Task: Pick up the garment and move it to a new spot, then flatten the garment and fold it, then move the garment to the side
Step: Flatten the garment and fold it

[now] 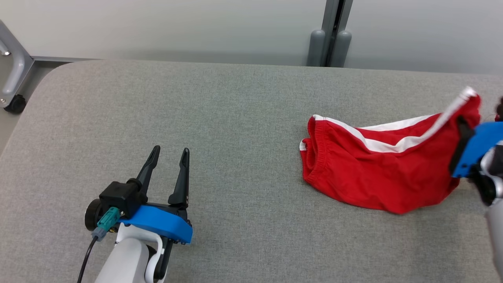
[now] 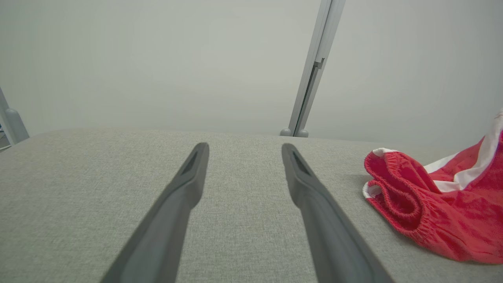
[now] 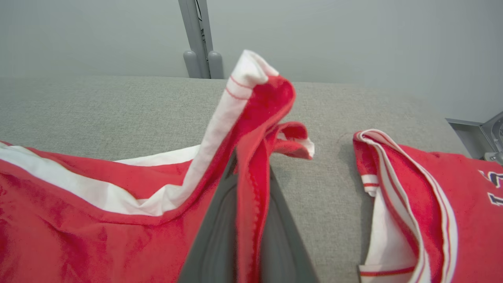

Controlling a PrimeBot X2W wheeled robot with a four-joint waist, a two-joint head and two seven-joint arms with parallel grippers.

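Red shorts (image 1: 377,173) caught at right hem by tight-pinched right gripper (image 3: 253,169), hem raised, rest trailing left on table (image 1: 235,118), left gripper (image 1: 169,155) gaping, empty, well left, one jersey (image 3: 432,196) further right.

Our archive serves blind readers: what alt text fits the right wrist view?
The right end effector pinches a raised edge of the red shorts with white stripes above the grey table. A second red garment lies apart on the right.

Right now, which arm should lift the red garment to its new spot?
Right. The right gripper is shut on the raised white-trimmed edge of the red garment, so it can probably lift at once. The left gripper is open over bare table, well apart from the cloth.
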